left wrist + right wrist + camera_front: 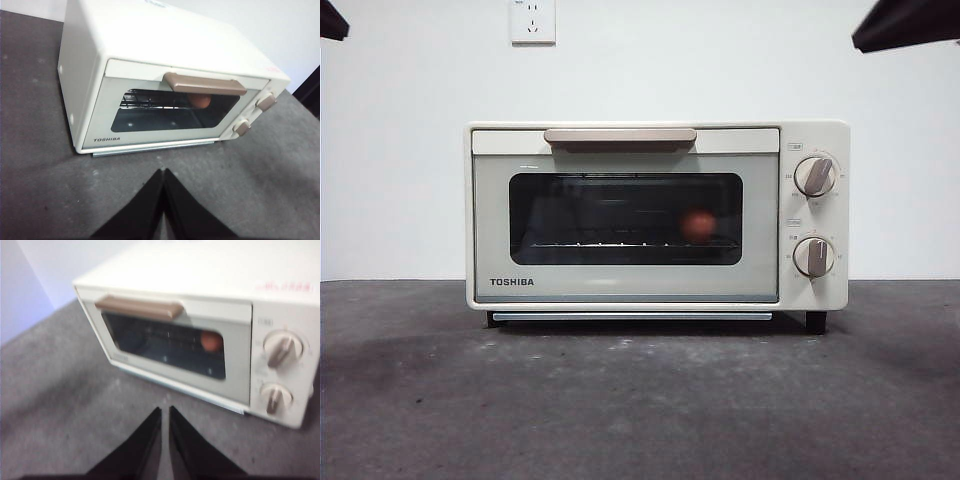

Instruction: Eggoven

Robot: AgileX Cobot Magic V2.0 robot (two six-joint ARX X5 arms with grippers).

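Worktop (pixel 420 400): dark grey, white wall behind.
Toaster oven (pixel 620 285): mid-worktop, door shut.
Egg (pixel 698 224): on rack inside; likely light, smooth, brittle, best gripped gently across its middle.
Left pincer (pixel 164 172): closed, empty.
Right pincer (pixel 165 411): nearly closed, empty.

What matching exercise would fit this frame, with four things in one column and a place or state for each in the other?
Things:
1. egg
2. oven door
3. left gripper
4. wall socket

Place or state:
A. on the white wall above the toaster oven
B. jaws together, raised over the grey table in front of the oven
C. closed, with a beige handle along its top
D. on the wire rack behind the dark glass, toward the knob side

Pairs: 1-D, 2-C, 3-B, 4-A
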